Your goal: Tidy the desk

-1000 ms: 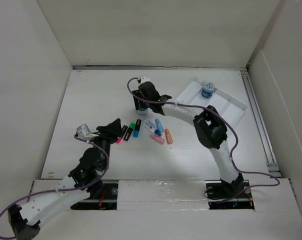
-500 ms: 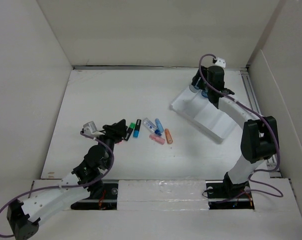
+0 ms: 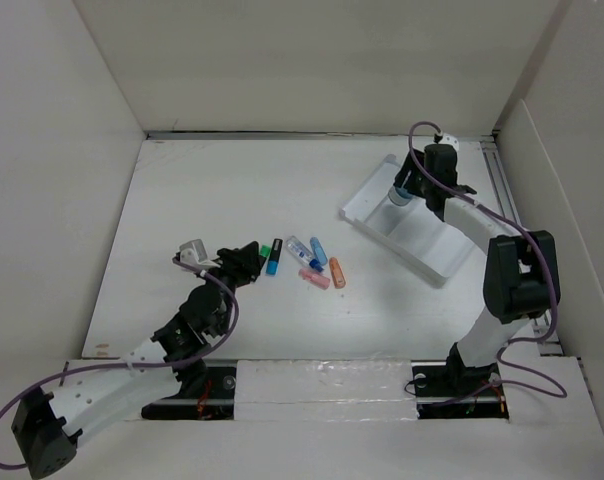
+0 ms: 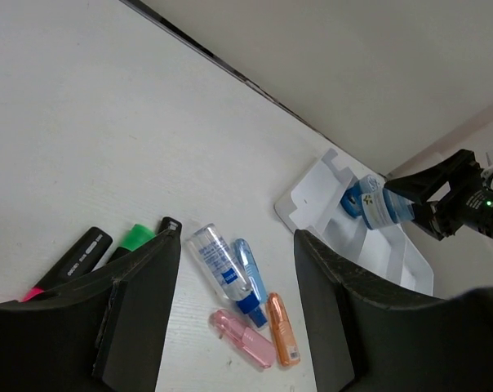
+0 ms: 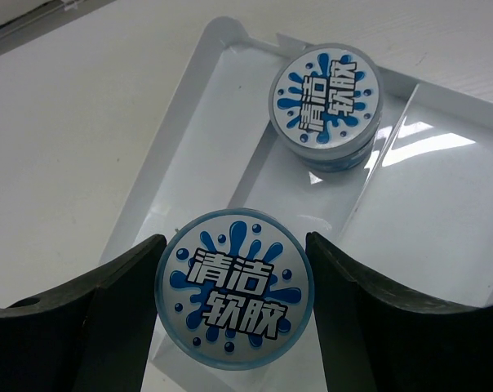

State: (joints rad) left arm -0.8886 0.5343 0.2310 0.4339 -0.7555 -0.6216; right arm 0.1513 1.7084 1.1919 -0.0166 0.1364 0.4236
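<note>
L arm: raised, stretched forward, left gripper [image 3: 247, 260] wide, empty, beside markers [image 3: 273, 260] | R arm: extended far right, right gripper [image 3: 407, 190] clamped on jar [image 5: 234, 300] above tray [image 3: 422, 240] | count: 2 jars, 1 tray | right wrist only: second jar [image 5: 326, 106] in tray compartment | desk [image 3: 202, 200]: beneath everything, white panels around

A compartmented tray [image 3: 422, 245] is located right-rear on the desk [image 3: 202, 200]. One gel tub [image 5: 326, 104] is seated in its corner compartment; a second tub [image 5: 234, 287] is held above the tray by the right gripper [image 5: 234, 282]. At centre, left of the tray, highlighters [image 4: 79, 260] and a spray bottle [image 4: 216, 261] are grouped.
</note>
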